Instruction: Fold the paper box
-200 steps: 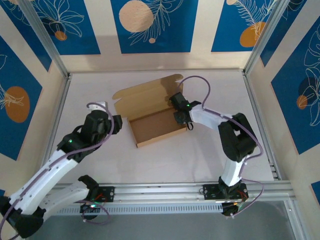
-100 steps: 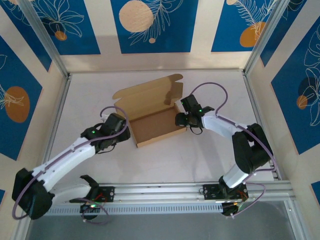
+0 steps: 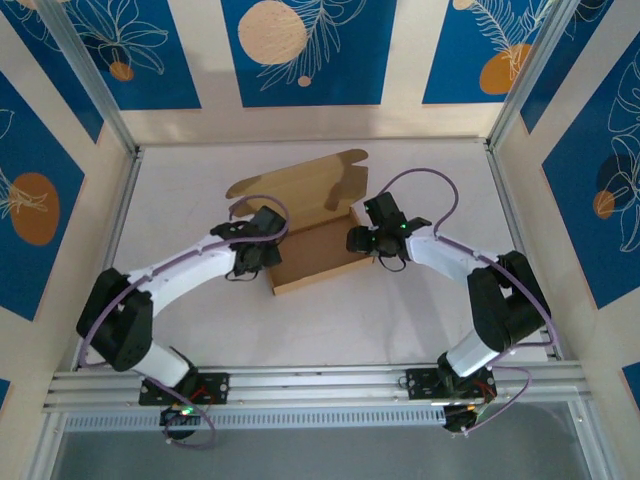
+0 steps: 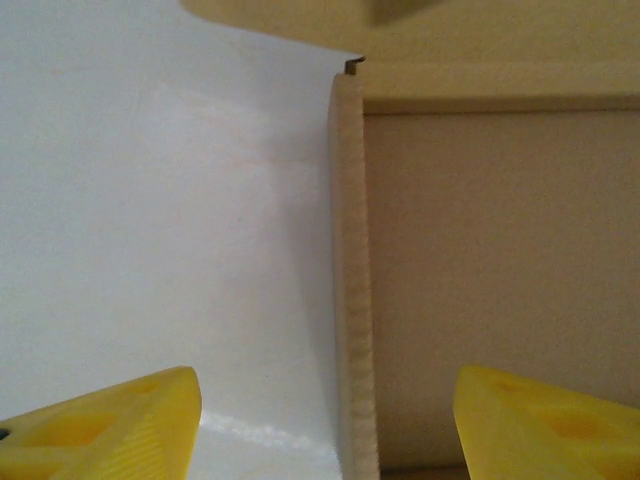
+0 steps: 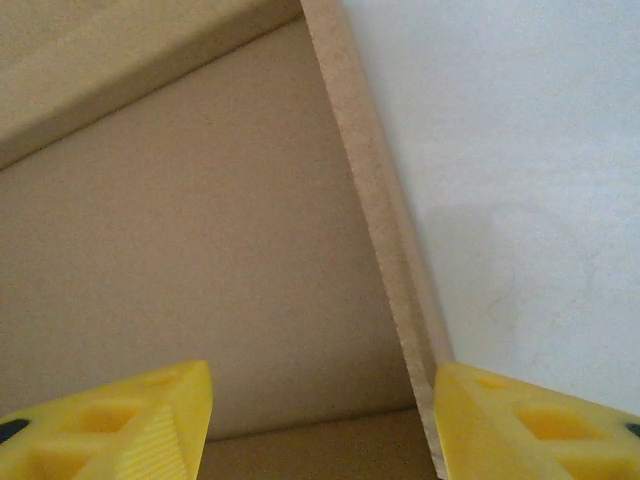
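The paper box [image 3: 312, 250] is brown cardboard and lies mid-table, its shallow tray open and its lid flap [image 3: 300, 185] lying back behind it. My left gripper [image 3: 262, 256] is at the tray's left wall. In the left wrist view that upright wall edge [image 4: 350, 300] stands between the yellow fingertips [image 4: 110, 425] of the open gripper [image 4: 330, 430], with a gap on both sides. My right gripper [image 3: 361, 240] is at the tray's right wall. It is open [image 5: 320, 425], and that wall edge [image 5: 375, 200] runs down just beside its right fingertip [image 5: 530, 420].
The white tabletop [image 3: 330, 320] has free room in front of the box. Aluminium rails [image 3: 320, 380] run along the near edge and both sides. Patterned blue and cream panels enclose the table at the back and sides.
My left arm came down, from above and just left of the box to its left wall. My right gripper came slightly nearer along the right wall.
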You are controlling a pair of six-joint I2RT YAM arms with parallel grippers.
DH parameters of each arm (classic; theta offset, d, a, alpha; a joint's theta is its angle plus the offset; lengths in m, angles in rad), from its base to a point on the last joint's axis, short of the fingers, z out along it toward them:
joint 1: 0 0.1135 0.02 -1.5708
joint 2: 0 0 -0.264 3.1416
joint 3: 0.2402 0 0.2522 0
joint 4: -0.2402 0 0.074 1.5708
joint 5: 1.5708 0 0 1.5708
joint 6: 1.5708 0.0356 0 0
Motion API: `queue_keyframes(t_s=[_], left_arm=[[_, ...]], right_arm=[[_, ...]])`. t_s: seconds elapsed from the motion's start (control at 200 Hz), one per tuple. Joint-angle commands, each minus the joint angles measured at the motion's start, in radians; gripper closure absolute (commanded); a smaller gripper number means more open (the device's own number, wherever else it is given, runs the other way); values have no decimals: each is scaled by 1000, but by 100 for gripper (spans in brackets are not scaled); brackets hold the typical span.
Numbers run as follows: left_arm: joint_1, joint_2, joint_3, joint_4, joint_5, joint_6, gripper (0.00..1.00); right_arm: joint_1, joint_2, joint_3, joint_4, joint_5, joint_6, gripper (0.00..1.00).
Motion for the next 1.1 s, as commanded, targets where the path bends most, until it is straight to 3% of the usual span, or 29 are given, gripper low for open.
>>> queue_keyframes(t_s=[0.0,0.335,0.53,0.695,0.945,1.095], left_arm=[[-15,82,65,-89,-23,-24,41],[-27,261,153,-173,-47,3,61],[-52,339,218,-229,-118,64,78],[-72,402,304,-313,-216,155,85],[-79,458,336,-349,-241,238,86],[-79,363,290,-267,-220,263,63]], right_arm=[[3,-45,-22,-30,39,42,39],[-7,-89,-40,-31,74,58,39],[-12,-98,-43,-29,77,59,39],[-14,-107,-49,-36,89,54,39],[-24,-131,-62,-39,81,50,38],[-41,-187,-35,-76,35,23,35]])
